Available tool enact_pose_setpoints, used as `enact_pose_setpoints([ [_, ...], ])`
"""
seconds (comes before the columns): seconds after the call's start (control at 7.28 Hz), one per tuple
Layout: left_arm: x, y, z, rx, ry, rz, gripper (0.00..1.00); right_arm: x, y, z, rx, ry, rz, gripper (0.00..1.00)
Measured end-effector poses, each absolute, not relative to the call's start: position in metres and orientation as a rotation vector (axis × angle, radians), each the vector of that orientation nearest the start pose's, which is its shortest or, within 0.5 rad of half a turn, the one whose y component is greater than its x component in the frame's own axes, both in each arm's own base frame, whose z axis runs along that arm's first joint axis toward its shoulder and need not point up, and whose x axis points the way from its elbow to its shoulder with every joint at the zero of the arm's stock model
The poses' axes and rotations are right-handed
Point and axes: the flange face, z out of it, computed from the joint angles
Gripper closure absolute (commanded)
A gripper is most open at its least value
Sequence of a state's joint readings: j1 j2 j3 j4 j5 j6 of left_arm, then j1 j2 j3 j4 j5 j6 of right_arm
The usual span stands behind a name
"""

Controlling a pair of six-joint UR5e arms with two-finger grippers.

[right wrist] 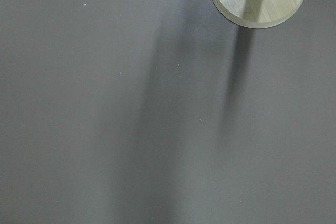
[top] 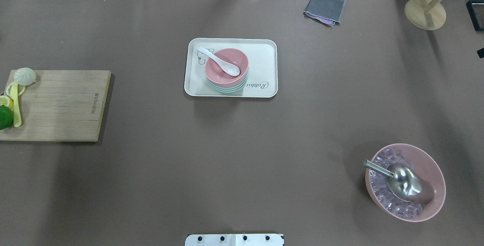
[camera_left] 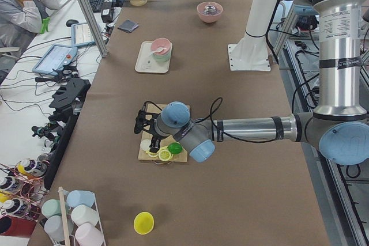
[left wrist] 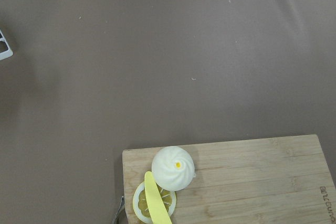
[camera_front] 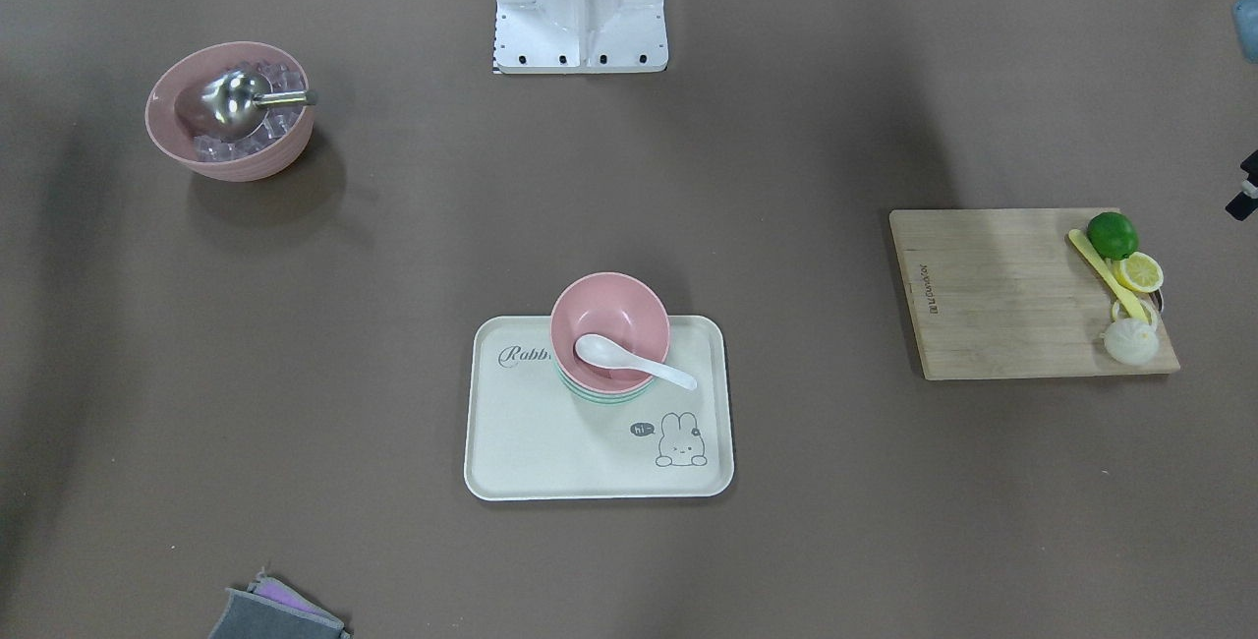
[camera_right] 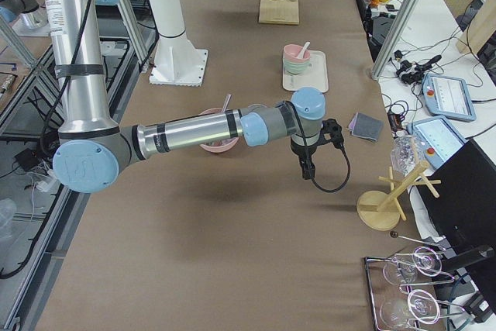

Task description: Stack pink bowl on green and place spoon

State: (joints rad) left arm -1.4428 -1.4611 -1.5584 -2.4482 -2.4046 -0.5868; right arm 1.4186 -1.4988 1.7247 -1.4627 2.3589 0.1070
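Note:
A pink bowl [camera_front: 609, 324] sits nested on a green bowl [camera_front: 596, 395] on a cream rabbit tray [camera_front: 550, 452] at the table's middle. A white spoon [camera_front: 631, 361] lies in the pink bowl, its handle over the rim. The stack also shows in the overhead view [top: 227, 68] with the spoon [top: 218, 61]. My left gripper [camera_left: 143, 126] hovers over the cutting board, far from the tray. My right gripper [camera_right: 308, 168] hangs over bare table near the wooden stand. Both show only in side views, and both are open.
A wooden cutting board [top: 64, 106] holds a lime, lemon slices, a yellow knife and a white bun [left wrist: 174, 167]. A second pink bowl [top: 406, 181] holds ice cubes and a metal scoop. A grey cloth [top: 324, 7] and a wooden stand [top: 425, 12] sit at the far side.

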Motion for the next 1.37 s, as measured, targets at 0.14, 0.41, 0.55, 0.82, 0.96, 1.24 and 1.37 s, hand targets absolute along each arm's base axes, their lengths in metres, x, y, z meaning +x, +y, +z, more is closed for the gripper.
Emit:
enact_pose_setpoints([
  [0.14,0.004,-0.465,0.629,0.327,0.972,-0.117,0.02,-0.016,-0.519,0.533,0.214,-0.812,-0.173,0.0],
  [0.41,0.03,-0.466,0.652,0.259,0.867,-0.086,0.02,-0.01,-0.494,0.534,0.221,-0.784,-0.169,0.0],
  [0.55,0.036,-0.462,0.659,0.237,0.829,-0.073,0.02,-0.009,-0.491,0.536,0.219,-0.77,-0.166,0.0],
  [0.82,0.038,-0.457,0.655,0.199,0.793,-0.001,0.02,-0.009,-0.49,0.541,0.208,-0.761,-0.16,0.0],
  [0.96,0.036,-0.459,0.636,0.158,0.773,0.042,0.02,-0.009,-0.49,0.547,0.196,-0.76,-0.157,0.0],
  [1.24,0.024,-0.455,0.608,0.094,0.739,0.134,0.02,-0.013,-0.495,0.562,0.169,-0.753,-0.152,0.0],
  [1.37,0.013,-0.451,0.608,0.089,0.746,0.152,0.02,-0.013,-0.496,0.568,0.16,-0.738,-0.148,0.0],
])
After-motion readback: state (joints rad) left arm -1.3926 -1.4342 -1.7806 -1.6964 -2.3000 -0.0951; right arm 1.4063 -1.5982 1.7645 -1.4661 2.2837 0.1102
